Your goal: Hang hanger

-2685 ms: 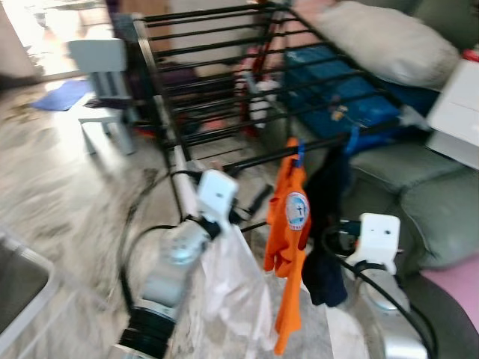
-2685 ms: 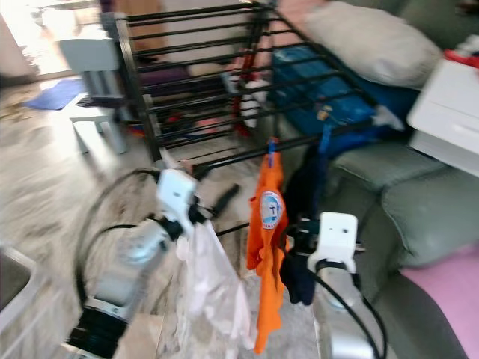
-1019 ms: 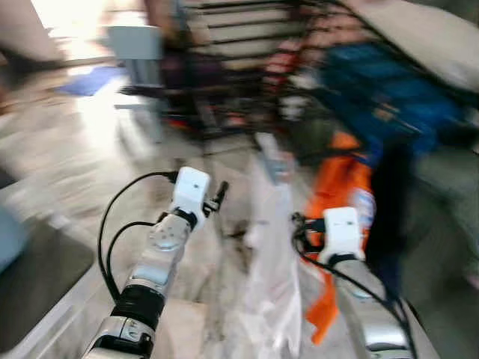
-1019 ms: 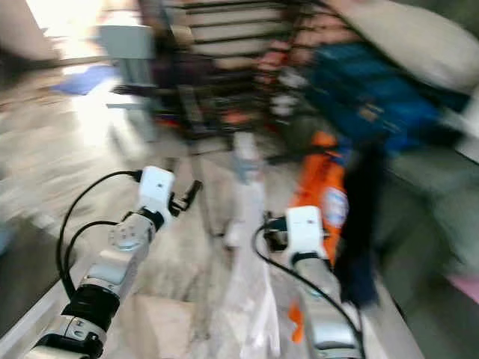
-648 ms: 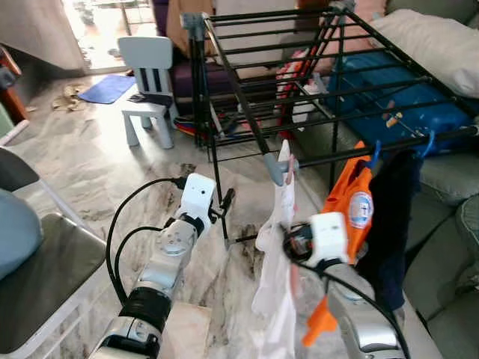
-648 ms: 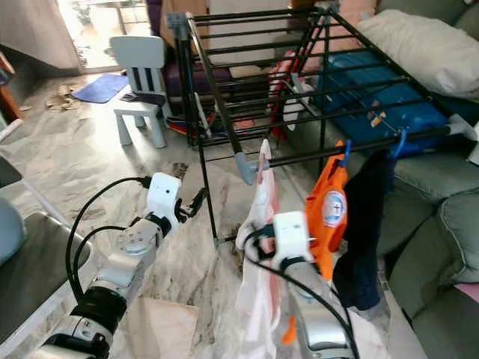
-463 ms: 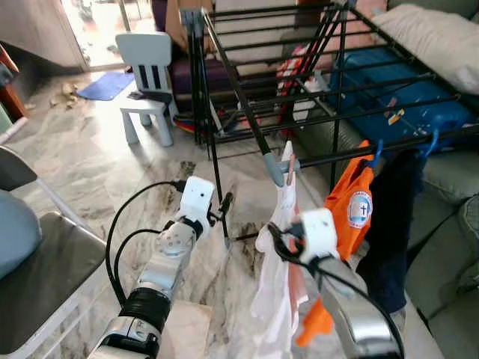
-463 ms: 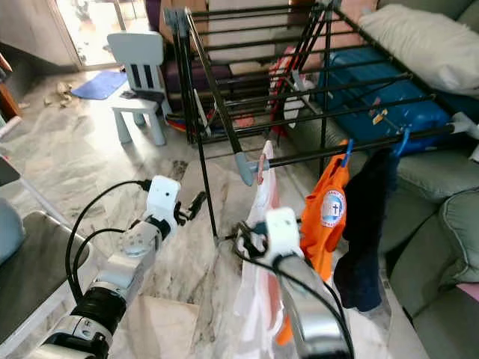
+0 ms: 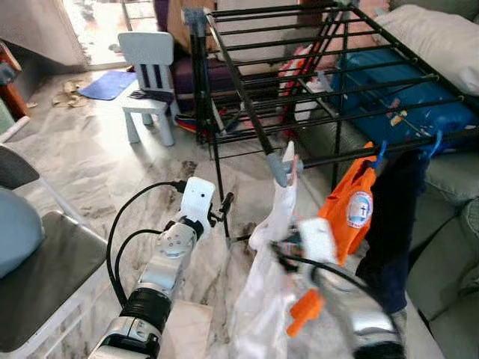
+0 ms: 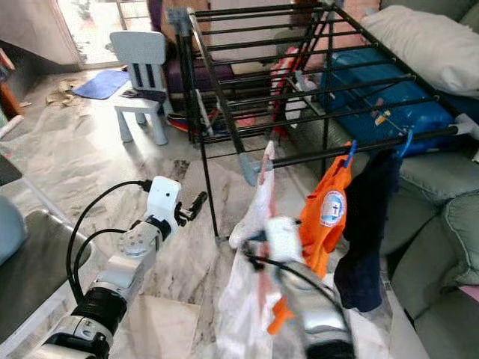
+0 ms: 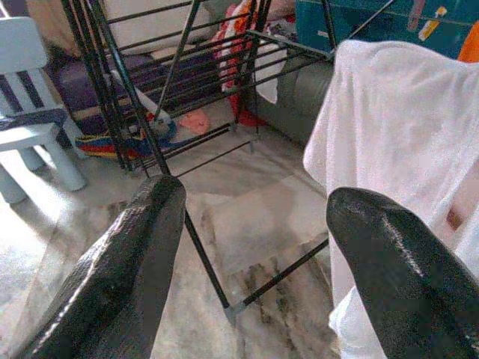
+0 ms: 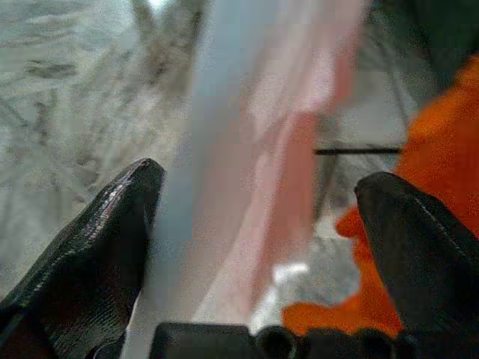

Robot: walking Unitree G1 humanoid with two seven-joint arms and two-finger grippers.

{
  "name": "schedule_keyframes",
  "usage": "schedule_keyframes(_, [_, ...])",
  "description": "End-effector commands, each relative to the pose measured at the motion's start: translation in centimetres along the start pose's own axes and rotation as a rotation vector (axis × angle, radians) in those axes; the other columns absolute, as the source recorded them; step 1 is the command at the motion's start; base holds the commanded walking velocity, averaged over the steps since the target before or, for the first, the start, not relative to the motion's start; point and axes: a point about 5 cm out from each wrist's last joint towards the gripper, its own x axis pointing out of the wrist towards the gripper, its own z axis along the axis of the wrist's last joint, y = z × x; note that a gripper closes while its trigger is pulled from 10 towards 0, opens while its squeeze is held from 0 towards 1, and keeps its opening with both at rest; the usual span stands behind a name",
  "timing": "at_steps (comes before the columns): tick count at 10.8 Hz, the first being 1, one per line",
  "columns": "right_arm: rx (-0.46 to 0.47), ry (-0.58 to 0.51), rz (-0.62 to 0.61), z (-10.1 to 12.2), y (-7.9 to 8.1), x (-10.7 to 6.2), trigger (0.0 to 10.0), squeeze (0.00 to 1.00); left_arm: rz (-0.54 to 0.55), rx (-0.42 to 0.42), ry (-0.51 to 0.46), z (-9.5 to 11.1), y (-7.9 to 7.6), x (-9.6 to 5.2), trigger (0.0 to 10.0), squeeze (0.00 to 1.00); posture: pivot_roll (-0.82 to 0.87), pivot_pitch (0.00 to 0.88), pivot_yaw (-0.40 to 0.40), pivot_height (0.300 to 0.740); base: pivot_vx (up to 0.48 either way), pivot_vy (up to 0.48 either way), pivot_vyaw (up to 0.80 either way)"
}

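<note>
A white garment (image 9: 269, 247) hangs on its pinkish hanger from the front rail of the black drying rack (image 9: 299, 75), beside the grey corner joint (image 9: 278, 169). An orange shirt (image 9: 350, 213) on a blue hanger and a dark garment (image 9: 395, 217) hang further right on the same rail. My right gripper (image 12: 258, 176) is open just in front of the white garment, its arm blurred and low. My left gripper (image 9: 223, 203) is open and holds nothing, left of the garment near a rack leg (image 11: 202, 254).
A small white child's chair (image 9: 146, 60) stands at the back left beside the rack. A grey chair seat (image 9: 41, 269) is at my near left. A green sofa (image 9: 449, 247) with a pillow (image 9: 438, 34) runs along the right. Marble floor lies between.
The view has steadied after swinging about. My right arm has dropped lower and moved in to the white garment, which now hangs from the rail with its lower part swung left. The left arm also moved and dropped lower.
</note>
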Motion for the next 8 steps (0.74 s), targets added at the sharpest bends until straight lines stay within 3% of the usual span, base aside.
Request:
schedule_keyframes(1, [0.012, 0.018, -0.040, -0.4, -0.8, -0.1, 10.0, 0.00, -0.017, 0.008, -0.001, 0.1, -0.3, 0.1, 10.0, 0.00, 0.01, 0.000, -0.018, 0.740, 0.000, 0.000, 0.00])
schedule_keyframes(2, [-0.005, -0.008, -0.101, 0.3, -2.0, -0.3, 10.0, 0.00, -0.022, 0.005, -0.004, 0.2, -0.5, 0.2, 10.0, 0.00, 0.00, 0.000, -0.015, 0.740, 0.000, 0.000, 0.00])
schedule_keyframes(3, [-0.009, -0.039, -0.090, 1.0, -2.0, -0.2, 10.0, 0.00, -0.024, 0.004, -0.004, 0.2, -0.5, 0.3, 10.0, 0.00, 0.00, 0.000, -0.015, 0.740, 0.000, 0.000, 0.00])
schedule_keyframes(6, [-0.105, -0.091, 0.051, 2.9, -0.9, 0.8, 10.0, 0.00, -0.021, 0.002, -0.003, 0.2, -0.6, 0.4, 10.0, 0.00, 0.01, 0.000, -0.021, 0.740, 0.000, 0.000, 0.00])
schedule_keyframes(8, [-0.115, -0.086, 0.073, 3.5, -1.9, 1.3, 10.0, 0.00, -0.014, 0.003, -0.002, 0.1, -0.5, 0.3, 10.0, 0.00, 0.01, 0.000, -0.028, 0.740, 0.000, 0.000, 0.00])
